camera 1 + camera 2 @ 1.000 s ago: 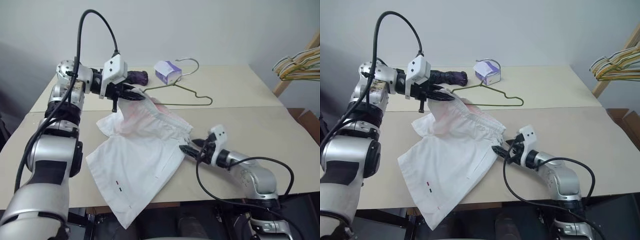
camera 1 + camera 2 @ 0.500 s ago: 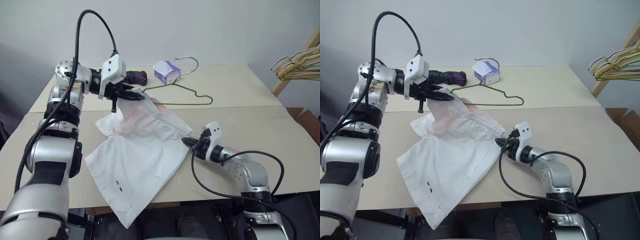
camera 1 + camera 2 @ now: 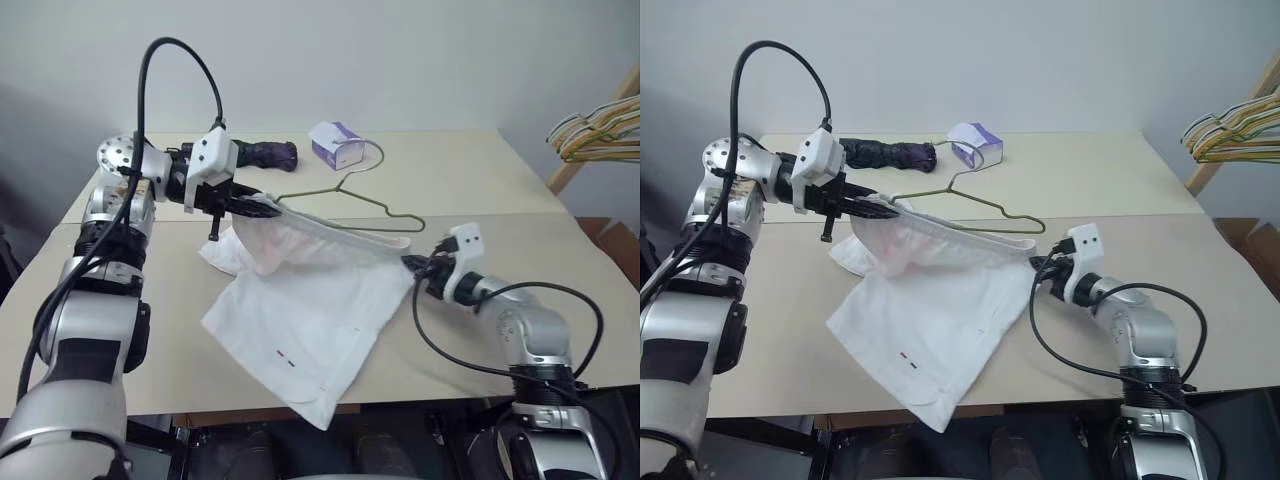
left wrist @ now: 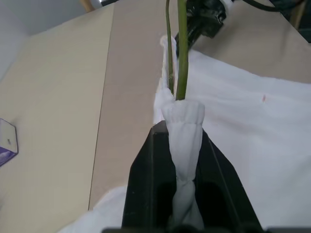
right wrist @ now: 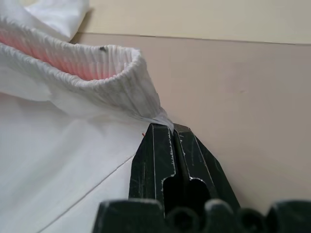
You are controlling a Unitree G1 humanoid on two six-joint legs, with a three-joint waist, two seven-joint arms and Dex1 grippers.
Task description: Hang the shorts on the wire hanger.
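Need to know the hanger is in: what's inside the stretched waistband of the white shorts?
The olive-grey wire hanger enters the white shorts' waistband beside the left hand; how far it reaches inside is covered by cloth.

Lighting: bright, even, diffuse.
Shadows: soft, faint on the beige table top (image 3: 500, 170).
Focus: wrist views blur nearest the lens.

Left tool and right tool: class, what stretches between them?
In the left eye view, the shorts' gathered waistband runs taut from the left tool to the right tool, each shut on one end, beside the wire hanger.
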